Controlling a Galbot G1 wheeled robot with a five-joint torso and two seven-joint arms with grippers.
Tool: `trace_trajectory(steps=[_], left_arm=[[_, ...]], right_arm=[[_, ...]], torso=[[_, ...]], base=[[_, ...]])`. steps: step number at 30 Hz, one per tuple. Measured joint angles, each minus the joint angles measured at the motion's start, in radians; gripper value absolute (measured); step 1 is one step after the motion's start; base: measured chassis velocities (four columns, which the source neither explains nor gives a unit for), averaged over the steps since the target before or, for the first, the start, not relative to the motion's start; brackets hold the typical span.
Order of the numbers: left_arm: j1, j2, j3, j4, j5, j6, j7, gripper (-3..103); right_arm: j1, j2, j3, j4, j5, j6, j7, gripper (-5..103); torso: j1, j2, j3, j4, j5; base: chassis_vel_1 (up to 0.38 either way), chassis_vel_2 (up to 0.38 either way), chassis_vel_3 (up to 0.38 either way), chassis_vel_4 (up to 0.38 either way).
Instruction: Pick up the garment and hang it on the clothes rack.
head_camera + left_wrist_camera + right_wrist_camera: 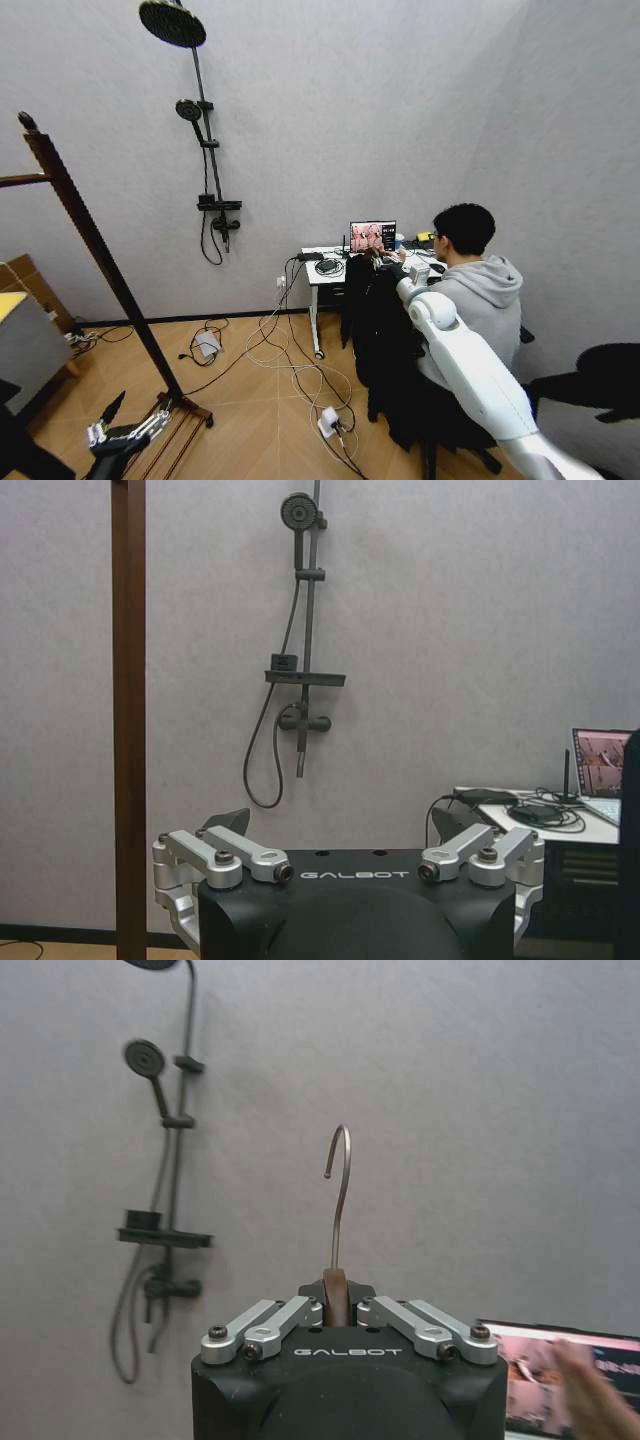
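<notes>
The clothes rack stood at the far left, its dark red-brown post leaning up to a knob top and its low slatted shelf near the floor. Its bar was bare as far as could be seen, so the hanging was not done yet. The left gripper waited low down, just beside the foot of the rack, with its jaws spread wide and nothing between them.

In the middle, the wall held a shower set, and loose cables lay across the wood floor. The floor between the rack and the table was open, but the cables could snag wheels.

Further right, the garment hung down long and black beside a seated person at the table. The right gripper was held up high, its jaws pinching the neck of a hanger whose metal hook stuck up. I judged the coat was already picked up and hung from that hanger. What was left was to carry it left, past the rack's post, and drop the hook over the bar.
</notes>
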Motion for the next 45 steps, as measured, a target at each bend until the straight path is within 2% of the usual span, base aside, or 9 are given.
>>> trace_trajectory(steps=[4,11,13,18,30,45], left_arm=[[0.0,0.0,0.0,0.0,0.0,0.0,0.0,100],[0.0,0.0,0.0,0.0,0.0,0.0,0.0,100],[0.0,0.0,0.0,0.0,0.0,0.0,0.0,100],[0.0,0.0,0.0,0.0,0.0,0.0,0.0,100],[0.0,0.0,0.0,0.0,0.0,0.0,0.0,100],[0.0,0.0,0.0,0.0,0.0,0.0,0.0,100]], right_arm=[[-0.044,-0.01,-0.042,0.144,0.086,-0.013,-0.017,9],[-0.113,-0.009,-0.069,0.269,0.092,-0.024,-0.031,9],[-0.16,-0.019,-0.07,0.345,0.092,-0.026,-0.082,9],[-0.2,-0.037,-0.056,0.408,0.086,-0.038,-0.117,9],[-0.243,0.001,-0.023,0.354,-0.003,-0.036,-0.097,9],[-0.264,0.018,-0.021,0.335,-0.027,-0.021,-0.099,9]], torso=[[0.0,0.0,0.0,0.0,0.0],[0.0,0.0,0.0,-0.0001,0.0002],[0.0,0.0,0.0,0.0,0.0001],[0.0,0.0,0.0,-0.0002,0.0001],[0.0,0.0,0.0,-0.0002,0.0002],[0.0,0.0,0.0,-0.0001,0.0002]], base=[[0.0,0.0,0.0,0.0],[0.0,0.0,0.0,0.0],[0.0,0.0,0.0,0.0],[0.0,0.0,0.0,0.0],[0.0,0.0,0.0,0.0],[0.026,0.025,0.025,0.031]])
